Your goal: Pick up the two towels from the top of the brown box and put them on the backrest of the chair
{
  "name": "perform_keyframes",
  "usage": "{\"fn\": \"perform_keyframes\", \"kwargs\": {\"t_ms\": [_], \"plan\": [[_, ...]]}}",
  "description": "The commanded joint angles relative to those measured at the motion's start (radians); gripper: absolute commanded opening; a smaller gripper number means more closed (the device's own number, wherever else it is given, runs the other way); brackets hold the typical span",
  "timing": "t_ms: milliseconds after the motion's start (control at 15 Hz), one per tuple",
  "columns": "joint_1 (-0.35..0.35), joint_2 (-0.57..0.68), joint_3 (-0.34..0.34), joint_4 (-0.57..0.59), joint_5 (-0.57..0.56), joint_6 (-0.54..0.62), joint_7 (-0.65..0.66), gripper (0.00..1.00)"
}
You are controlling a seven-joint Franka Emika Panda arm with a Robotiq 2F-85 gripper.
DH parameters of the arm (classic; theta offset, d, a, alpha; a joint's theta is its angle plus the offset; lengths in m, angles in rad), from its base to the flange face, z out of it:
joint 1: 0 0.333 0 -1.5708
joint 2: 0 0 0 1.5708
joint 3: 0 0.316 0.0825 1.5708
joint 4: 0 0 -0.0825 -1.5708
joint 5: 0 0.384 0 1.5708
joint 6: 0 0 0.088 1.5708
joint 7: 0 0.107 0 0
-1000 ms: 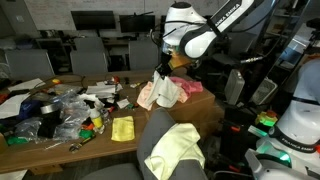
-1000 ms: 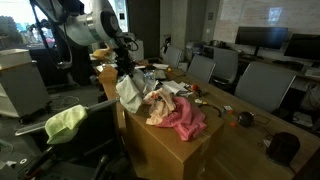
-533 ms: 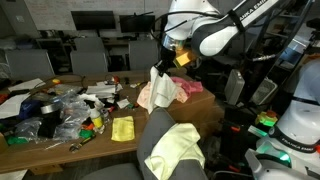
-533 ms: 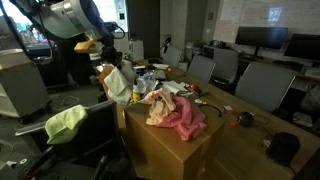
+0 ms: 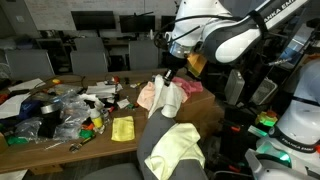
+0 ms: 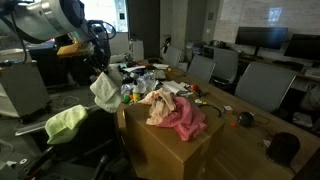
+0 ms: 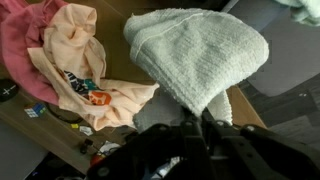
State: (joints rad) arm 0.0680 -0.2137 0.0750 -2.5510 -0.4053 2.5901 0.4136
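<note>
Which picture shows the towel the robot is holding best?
The wrist view: the pale towel fills much of the frame, its looped texture is clear, and the end effector pinches it from below. In both exterior views it is only a small pale bundle hanging down, with no texture visible.

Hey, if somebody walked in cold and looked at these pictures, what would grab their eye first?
The pale towel dangling from the end effector, in mid-air beside the brown box, stands out most. Next come the yellow-green towel draped over the chair backrest in the foreground, and the pink and peach cloths heaped on top of the box.
</note>
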Motion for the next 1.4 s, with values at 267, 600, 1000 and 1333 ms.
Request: {"fn": "perform_keyframes", "kwargs": {"t_ms": [267, 600, 1000, 1333], "plan": [[0.011, -0.086, 0.062, -0.055, 0.044, -0.094, -0.245, 0.03], [0.037, -0.080, 0.138, -0.049, -0.009, -0.161, -0.282, 0.03], [0.084, -0.077, 0.234, -0.047, -0.132, -0.203, -0.269, 0.03], [0.111, -0.022, 0.265, -0.017, -0.163, -0.250, -0.281, 0.03]]}}
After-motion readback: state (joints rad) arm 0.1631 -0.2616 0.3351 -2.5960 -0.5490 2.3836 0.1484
